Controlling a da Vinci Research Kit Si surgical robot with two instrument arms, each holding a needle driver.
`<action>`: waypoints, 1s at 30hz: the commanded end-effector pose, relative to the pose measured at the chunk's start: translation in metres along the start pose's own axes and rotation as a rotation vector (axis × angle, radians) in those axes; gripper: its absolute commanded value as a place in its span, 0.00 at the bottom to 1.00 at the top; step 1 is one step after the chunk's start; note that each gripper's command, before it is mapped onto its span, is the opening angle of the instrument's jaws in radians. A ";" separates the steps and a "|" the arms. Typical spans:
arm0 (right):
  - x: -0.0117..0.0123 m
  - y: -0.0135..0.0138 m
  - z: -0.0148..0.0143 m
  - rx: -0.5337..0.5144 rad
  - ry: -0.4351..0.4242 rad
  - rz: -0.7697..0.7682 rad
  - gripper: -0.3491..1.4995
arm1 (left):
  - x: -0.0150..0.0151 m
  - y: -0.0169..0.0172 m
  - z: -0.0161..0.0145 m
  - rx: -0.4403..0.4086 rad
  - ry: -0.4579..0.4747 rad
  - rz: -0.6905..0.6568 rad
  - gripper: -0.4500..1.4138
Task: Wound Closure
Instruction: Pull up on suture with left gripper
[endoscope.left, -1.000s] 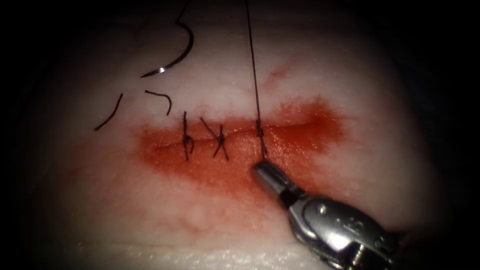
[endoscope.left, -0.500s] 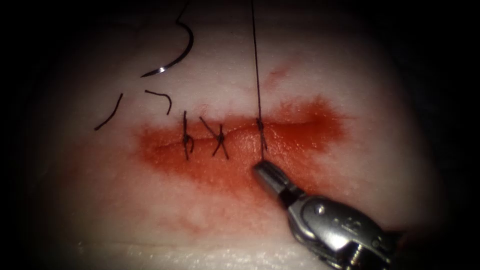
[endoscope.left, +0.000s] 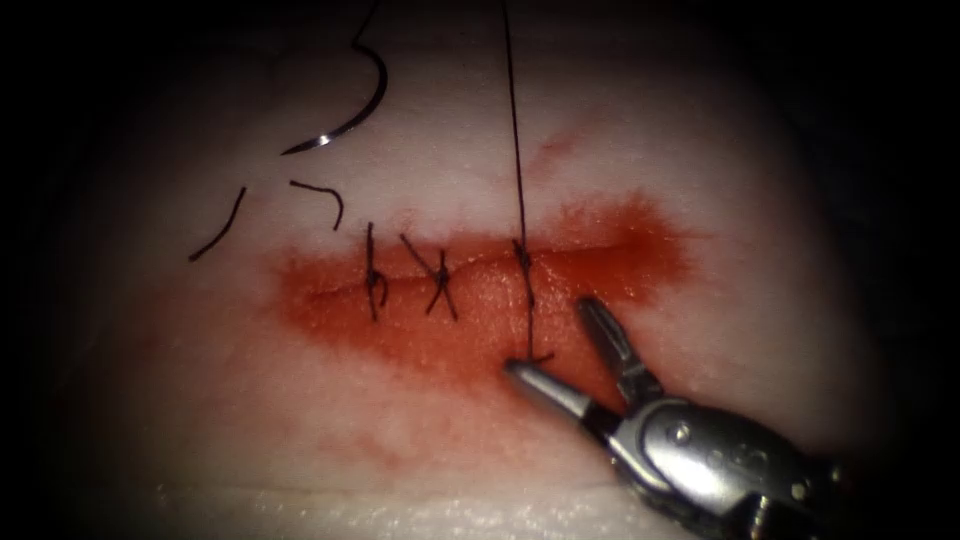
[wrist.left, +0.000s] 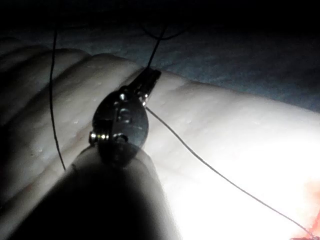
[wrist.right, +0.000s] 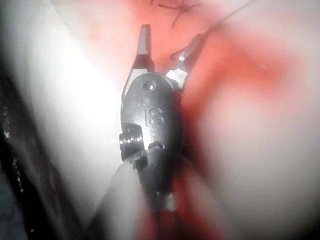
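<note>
The tissue (endoscope.left: 200, 400) has a red-stained cut (endoscope.left: 480, 285) running across it. Two tied stitches (endoscope.left: 373, 275) (endoscope.left: 440, 280) cross its left part and a third knot (endoscope.left: 522, 255) sits further right. A long thread (endoscope.left: 512, 130) rises taut from that knot. My left tool (wrist.left: 150, 79) is shut on this thread (wrist.left: 210, 167). A short thread tail (endoscope.left: 530, 335) lies free below the knot, beside my right tool (endoscope.left: 552, 340) (wrist.right: 169, 42), whose jaws are open and hold nothing. The curved needle (endoscope.left: 362, 105) lies free on the tissue at the far left, not in it.
Two cut ends of thread (endoscope.left: 215, 228) (endoscope.left: 322, 195) lie on the tissue left of the stitches, below the needle. Red fluid (endoscope.left: 620, 240) stains the tissue around the cut. A loose strand (wrist.left: 52, 100) hangs across the left wrist view.
My right tool's jaws were shut on the short thread tail below the knot; they have opened and let it go, and the tool has shifted slightly down and right.
</note>
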 end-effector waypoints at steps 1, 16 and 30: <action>0.0003 0.0000 -0.0004 0.009 -0.010 0.008 0.84 | 0.0008 0.0011 -0.0007 -0.008 -0.009 -0.014 0.00; 0.0018 0.0023 0.0022 0.030 -0.184 0.017 0.80 | 0.0089 0.0111 -0.0065 -0.036 -0.057 -0.055 0.00; 0.0010 0.0034 0.0063 0.006 -0.189 0.012 0.84 | 0.0148 0.0182 -0.0074 -0.081 -0.066 -0.029 0.00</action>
